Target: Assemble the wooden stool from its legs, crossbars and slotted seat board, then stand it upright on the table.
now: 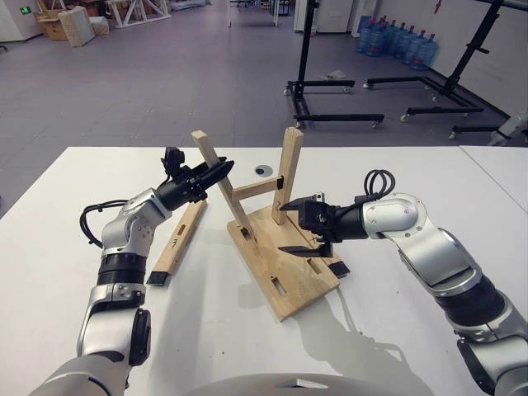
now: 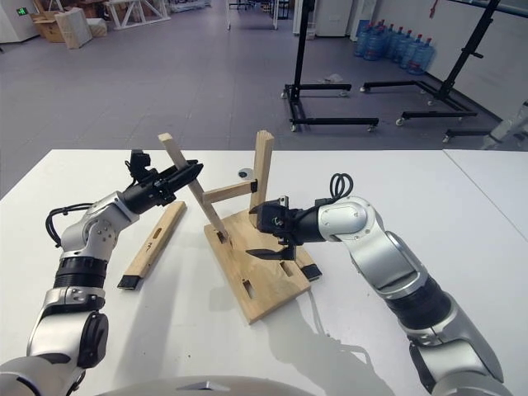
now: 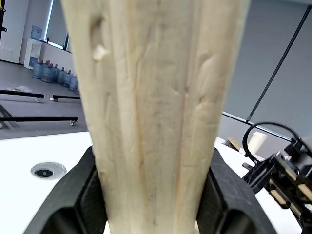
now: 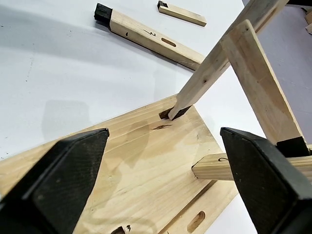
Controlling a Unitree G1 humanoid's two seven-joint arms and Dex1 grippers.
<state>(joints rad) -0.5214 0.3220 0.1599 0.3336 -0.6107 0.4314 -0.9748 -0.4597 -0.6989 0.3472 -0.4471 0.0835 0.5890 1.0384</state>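
On the white table, nearest to the robot, the slotted seat board lies flat, with one corner turned toward the robot. A leg with a black end cap lies at the right edge of the board. The right gripper is over the middle of the board, and its two fingers are spread wide with nothing between them. The lower finger is well above the board. To the left of the board, a loose leg lies flat on the table, apart from it. Two legs stand in the board's slots. One leg leans toward the left, and the other leg is nearly upright. A crossbar joins them. The left gripper pinches the leaning leg near its top, its finger pads pressed on both sides of the wood. Behind the legs there is a round cable hole in the table. Far on the floor stand black metal racks on wheels and a group of blue water bottles.
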